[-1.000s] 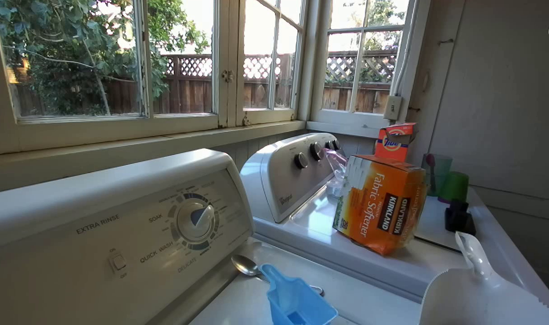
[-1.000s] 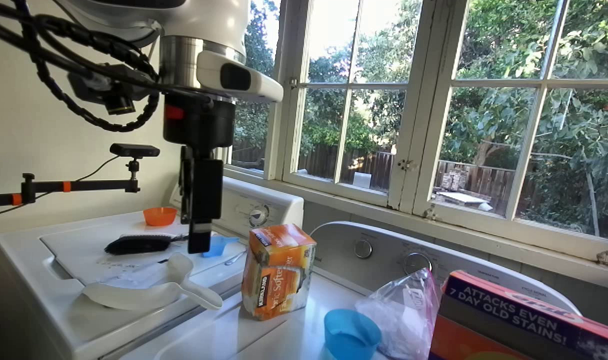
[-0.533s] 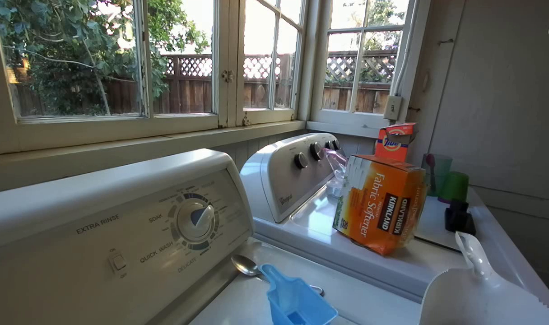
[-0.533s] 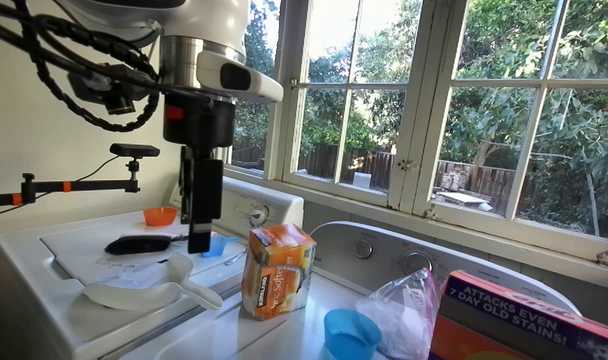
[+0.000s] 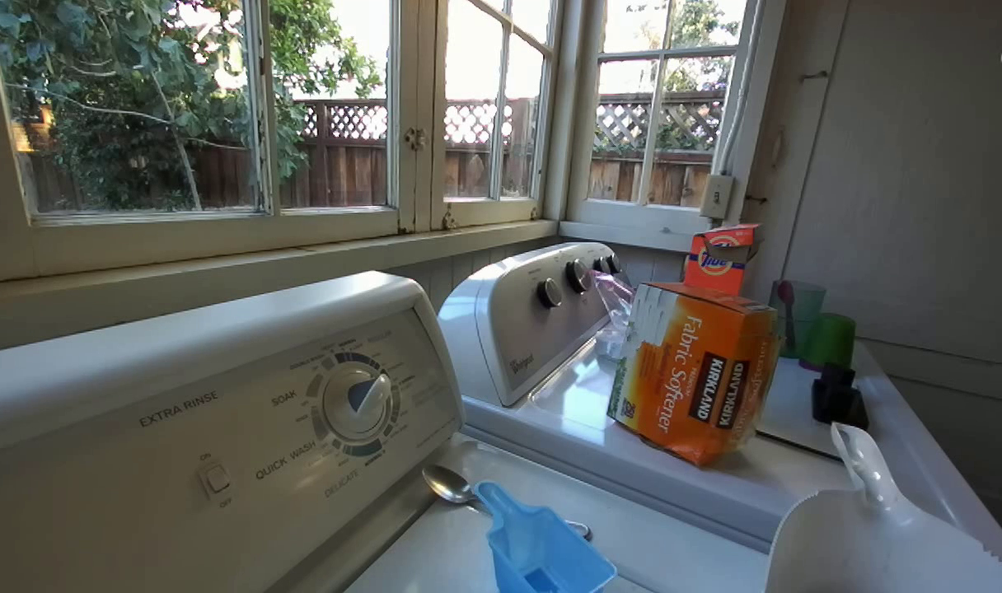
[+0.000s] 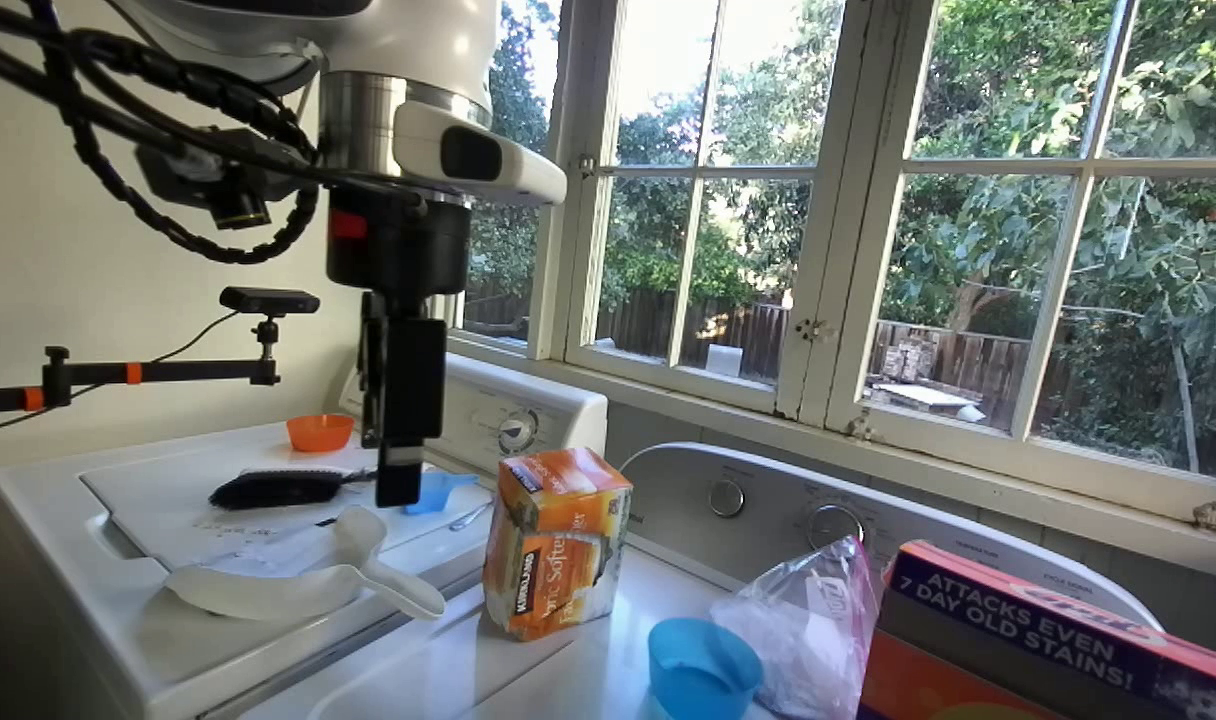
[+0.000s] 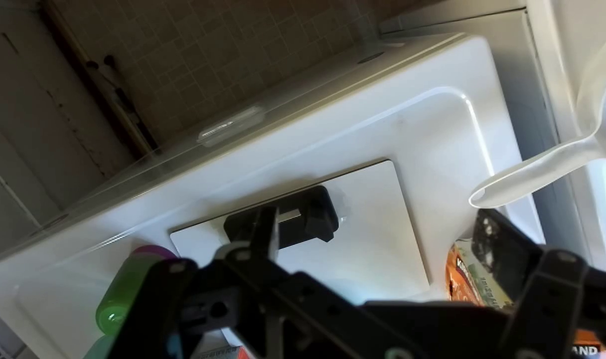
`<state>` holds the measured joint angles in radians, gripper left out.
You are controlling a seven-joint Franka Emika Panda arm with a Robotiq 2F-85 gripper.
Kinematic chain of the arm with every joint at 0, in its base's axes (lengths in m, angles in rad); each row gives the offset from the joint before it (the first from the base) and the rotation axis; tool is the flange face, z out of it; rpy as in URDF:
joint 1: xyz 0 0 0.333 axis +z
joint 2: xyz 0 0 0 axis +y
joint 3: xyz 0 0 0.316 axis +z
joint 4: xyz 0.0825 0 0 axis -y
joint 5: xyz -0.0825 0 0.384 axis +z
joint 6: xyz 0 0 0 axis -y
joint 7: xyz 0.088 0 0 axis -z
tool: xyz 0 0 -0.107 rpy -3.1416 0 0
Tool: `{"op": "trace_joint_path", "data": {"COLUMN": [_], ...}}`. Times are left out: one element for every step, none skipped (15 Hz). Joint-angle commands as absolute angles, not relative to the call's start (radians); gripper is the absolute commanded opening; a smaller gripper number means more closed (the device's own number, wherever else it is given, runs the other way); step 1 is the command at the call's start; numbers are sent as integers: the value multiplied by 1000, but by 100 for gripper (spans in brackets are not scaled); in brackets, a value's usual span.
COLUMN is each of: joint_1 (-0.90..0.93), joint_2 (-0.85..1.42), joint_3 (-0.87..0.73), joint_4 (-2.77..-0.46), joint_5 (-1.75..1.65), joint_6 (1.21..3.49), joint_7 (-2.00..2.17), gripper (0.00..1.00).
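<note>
My gripper (image 6: 396, 470) points down above the two white machines, open and holding nothing. In the wrist view its fingers (image 7: 378, 232) stand wide apart. In that view an orange fabric softener box (image 7: 463, 279), partly hidden, lies beyond the right finger. The box also stands on the right machine in both exterior views (image 6: 558, 545) (image 5: 690, 371). A black block-like object (image 7: 303, 217) shows behind the left finger. A white dustpan (image 7: 542, 174) has its handle near the right fingertip in the wrist view; it also shows in both exterior views (image 6: 268, 592) (image 5: 888, 535). The gripper is out of sight in an exterior view.
A light blue scoop (image 5: 542, 543) and spoon (image 5: 447, 484) lie on one machine, with a black brush (image 6: 278, 488) and orange bowl (image 6: 320, 432). A blue cup (image 6: 703, 670), plastic bag (image 6: 808, 625), Tide box (image 6: 1008, 650) and green cup (image 5: 829, 342) stand on the other machine.
</note>
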<state>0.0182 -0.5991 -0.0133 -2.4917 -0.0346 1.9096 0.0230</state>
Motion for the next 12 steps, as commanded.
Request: {"op": "trace_joint_path", "data": {"joint_1": [9, 9, 12, 14, 15, 21, 22, 20, 15, 13, 7, 9], "joint_2": [-597, -594, -587, -571, -557, -538, -518, -493, -473, -448, -421, -391], "joint_3": [-9, -5, -6, -2, -2, -7, -7, -4, 3, 7, 14, 13], "joint_4": [-2491, -2493, -2494, -2491, -2487, -2482, -2479, -2471, -2466, -2456, -2445, -2429], "joint_5": [-36, -47, -55, -70, -79, -79, -83, -87, -99, -103, -113, -112], "joint_6": [1931, 1950, 1975, 2001, 2020, 2041, 2066, 2090, 2118, 2141, 2166, 2183], "joint_7": [10, 5, -10, -24, -39, -63, -78, -82, -77, -69, -50, -48], "gripper": [100, 100, 100, 100, 100, 100, 100, 100, 100, 100, 100, 100]}}
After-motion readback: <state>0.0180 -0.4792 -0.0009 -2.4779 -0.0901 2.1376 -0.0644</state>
